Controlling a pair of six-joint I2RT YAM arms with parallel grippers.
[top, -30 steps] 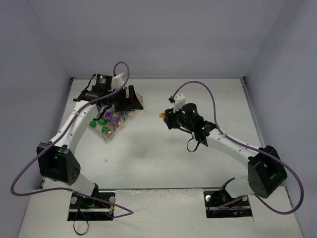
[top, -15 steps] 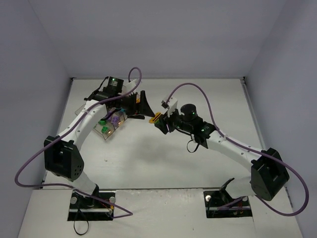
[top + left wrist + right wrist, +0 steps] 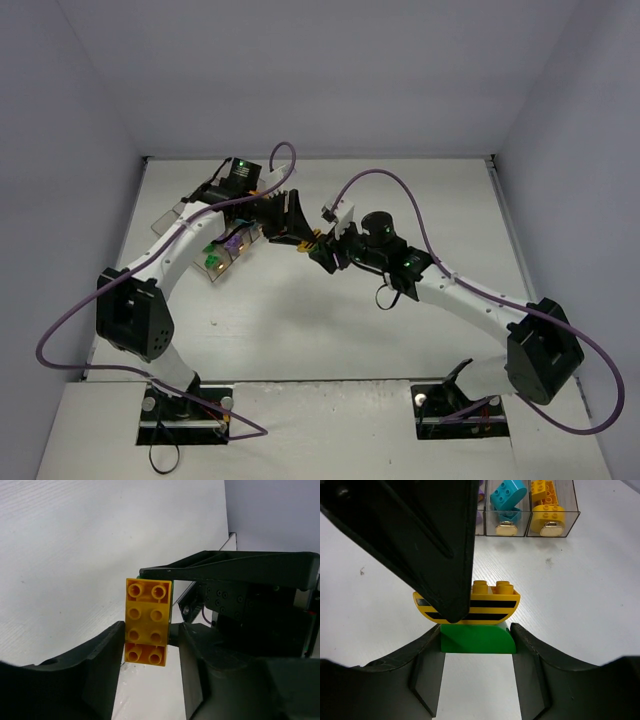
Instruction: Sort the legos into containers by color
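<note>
While my right hand pinches the green brick, can't tell if my left hand grips the yellow brick yet; splitting them's next.

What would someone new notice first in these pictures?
Over the middle of the table, the right fingers clamp a green brick with a black-striped yellow brick joined to it, and the left fingers stand either side of that yellow brick. Farther left, clear bins hold blue bricks and yellow bricks.
</note>
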